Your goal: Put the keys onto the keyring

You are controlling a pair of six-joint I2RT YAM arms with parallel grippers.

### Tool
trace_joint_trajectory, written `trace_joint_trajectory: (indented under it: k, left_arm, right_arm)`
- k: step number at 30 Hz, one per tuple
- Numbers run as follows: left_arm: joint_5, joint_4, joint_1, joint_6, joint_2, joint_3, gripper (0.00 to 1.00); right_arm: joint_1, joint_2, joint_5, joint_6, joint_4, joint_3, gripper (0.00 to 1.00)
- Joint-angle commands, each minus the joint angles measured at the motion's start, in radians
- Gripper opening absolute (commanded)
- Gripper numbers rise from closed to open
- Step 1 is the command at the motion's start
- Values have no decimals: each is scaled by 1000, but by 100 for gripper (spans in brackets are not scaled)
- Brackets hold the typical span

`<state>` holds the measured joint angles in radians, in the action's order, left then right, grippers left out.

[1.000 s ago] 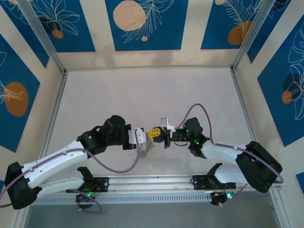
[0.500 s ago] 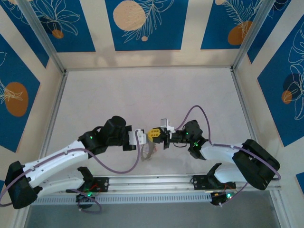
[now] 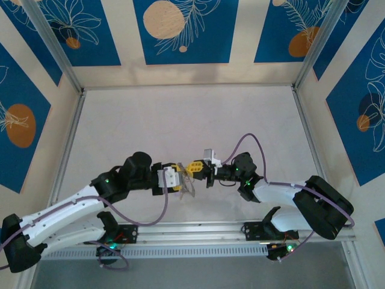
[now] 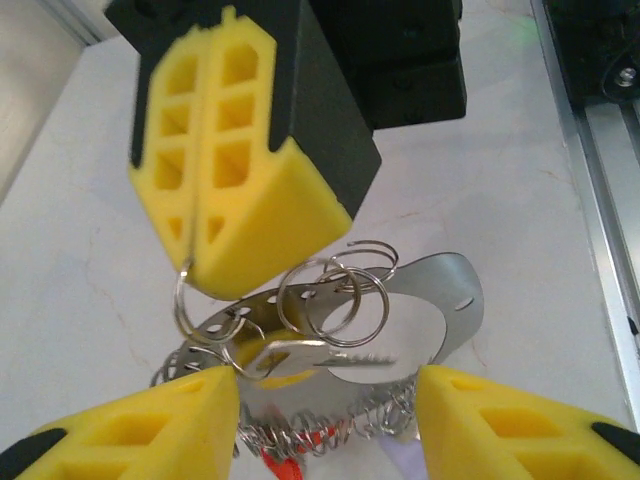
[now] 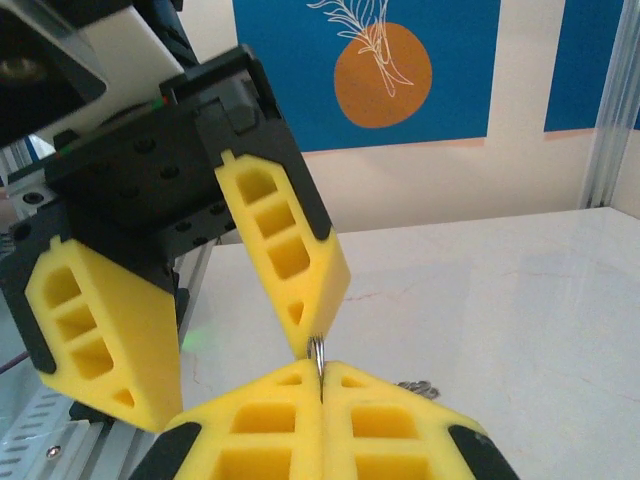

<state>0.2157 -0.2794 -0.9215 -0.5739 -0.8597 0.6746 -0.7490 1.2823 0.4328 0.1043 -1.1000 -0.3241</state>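
Observation:
My right gripper [image 3: 194, 169] is shut on the keyring [image 4: 183, 300], a thin wire ring pinched edge-on between its yellow pads [image 5: 317, 366]. From that ring hangs a bunch [image 3: 188, 188] of split rings [image 4: 335, 300], a flat perforated metal band [image 4: 445, 290] and the keys. A key with a yellow head [image 4: 285, 368] and a toothed blade lies across the bunch. A red head [image 4: 280, 462] shows below it. My left gripper [image 4: 328, 400] is open just in front of the bunch, one finger [image 4: 150, 430] on each side, not touching it. The left fingers [image 5: 285, 250] face my right gripper [image 5: 320, 378].
The two grippers meet above the near middle of the pale table [image 3: 192, 120]. The aluminium base rail [image 3: 192, 232] runs close in front of them. Patterned walls [image 3: 180, 30] and metal frame posts enclose the sides and back.
My left gripper has opened, let go of the bunch and moved only slightly. The right gripper stays shut and has barely moved.

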Motion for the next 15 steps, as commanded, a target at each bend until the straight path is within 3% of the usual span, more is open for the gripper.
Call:
trace_joint_trajectory:
  k: [1,10,15]
  left_arm:
    - [-37,6,-7,10,13,7,50]
    - [-44,-5,8,5,0,30,49]
    - [9,4,24,33,-31,47,45]
  right_arm:
    - [-6,2,0,-22,-39,8,0]
    - [-13,-1,43,-68,-8,-7,0]
    - [-24,0,45,-90,9,-13,0]
